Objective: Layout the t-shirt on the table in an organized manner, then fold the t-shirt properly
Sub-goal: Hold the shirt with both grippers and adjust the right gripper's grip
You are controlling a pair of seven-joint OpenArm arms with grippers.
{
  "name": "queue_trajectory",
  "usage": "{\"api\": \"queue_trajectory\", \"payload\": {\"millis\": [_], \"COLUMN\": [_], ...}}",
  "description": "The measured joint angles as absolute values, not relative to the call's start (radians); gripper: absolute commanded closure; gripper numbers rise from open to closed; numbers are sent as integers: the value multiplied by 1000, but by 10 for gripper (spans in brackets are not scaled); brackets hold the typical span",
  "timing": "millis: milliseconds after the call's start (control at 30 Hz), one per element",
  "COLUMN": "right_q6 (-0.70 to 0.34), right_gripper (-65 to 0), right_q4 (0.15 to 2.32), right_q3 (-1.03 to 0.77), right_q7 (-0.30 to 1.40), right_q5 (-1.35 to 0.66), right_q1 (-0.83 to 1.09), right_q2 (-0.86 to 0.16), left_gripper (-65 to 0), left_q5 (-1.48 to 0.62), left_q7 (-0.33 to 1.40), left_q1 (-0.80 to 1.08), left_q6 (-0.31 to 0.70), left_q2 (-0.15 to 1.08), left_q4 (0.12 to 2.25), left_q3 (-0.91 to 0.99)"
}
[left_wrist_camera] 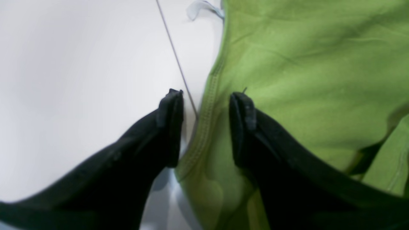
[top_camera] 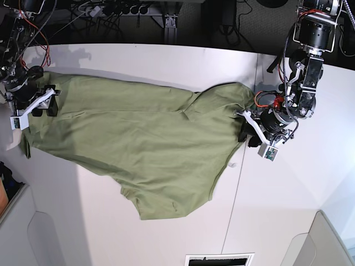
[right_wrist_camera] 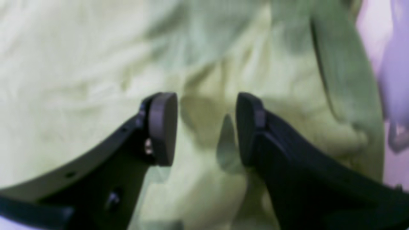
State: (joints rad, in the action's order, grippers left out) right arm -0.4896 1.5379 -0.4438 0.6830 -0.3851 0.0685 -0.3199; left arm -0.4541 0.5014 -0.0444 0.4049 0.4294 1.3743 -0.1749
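Observation:
The olive-green t-shirt [top_camera: 144, 144] lies spread and wrinkled across the white table [top_camera: 166, 61], with a sleeve trailing toward the front. My left gripper [top_camera: 248, 130] stands open at the shirt's right edge. In the left wrist view it [left_wrist_camera: 207, 95] straddles the stitched hem of the t-shirt [left_wrist_camera: 303, 64], one finger [left_wrist_camera: 172, 127] over bare table [left_wrist_camera: 80, 80], the other on cloth. My right gripper [top_camera: 47, 102] is at the shirt's far left end. In the right wrist view it [right_wrist_camera: 206, 99] is open just over the blurred t-shirt [right_wrist_camera: 96, 80], a small ridge of cloth between its jaws.
A thin dark seam [top_camera: 239, 166] runs down the table beside the left gripper and shows as the seam [left_wrist_camera: 179, 64] in the wrist view. A pale tag [left_wrist_camera: 204, 8] sticks out at the shirt's edge. Cables and stands [top_camera: 111, 11] crowd the back. A dark slot [top_camera: 219, 259] sits at the front edge.

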Motion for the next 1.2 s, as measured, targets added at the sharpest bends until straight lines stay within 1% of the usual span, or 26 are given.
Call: {"api": "queue_trajectory", "payload": {"millis": [200,367,567,600,633,700,733,767,800,1033,1200], "right_q6": [-490,-490,-478,-471,-471,-470,-471,-470,-470,-464,-459], "right_gripper": [-296,-295,-295,-283,-243,-121,-70,-35,-17,-8,-9], "right_q4": [1526,1497,1421,1418,1418,1418,1418,1419,1421,1533,1619], "right_q3": [-443,-439,-363,-349,-341,-339,-339,-340,-340,-343,-387], "right_q7": [676,638,614,604,602,603,605,606,607,688,750], "right_q5": [-376,-377,-373,-374,-374,-377,-377,-377,-377,-368,-373], "right_q1": [72,67,32,28,27,28,28,28,28,41,38], "right_q2": [-308,-310,-317,-317,-316,-315,-315,-315,-315,-313,-313], "left_gripper": [-271,-271,-272,-272,-272,-271,-272,-272,-271,-272,-271], "left_q5": [-454,-455,-455,-457,-458,-458,-458,-458,-458,-454,-455], "left_q7": [501,501,505,509,515,517,517,519,520,521,523], "left_q1": [-44,-44,-44,-44,-44,-44,-44,-44,-44,-44,-44], "left_q6": [405,405,405,405,405,405,405,405,406,406,406], "left_q2": [427,426,426,426,426,426,426,426,426,426,426], "left_q4": [1374,1374,1374,1375,1375,1375,1375,1375,1375,1375,1375], "left_q3": [-175,-175,-175,-175,-175,-175,-175,-175,-175,-175,-175]}}
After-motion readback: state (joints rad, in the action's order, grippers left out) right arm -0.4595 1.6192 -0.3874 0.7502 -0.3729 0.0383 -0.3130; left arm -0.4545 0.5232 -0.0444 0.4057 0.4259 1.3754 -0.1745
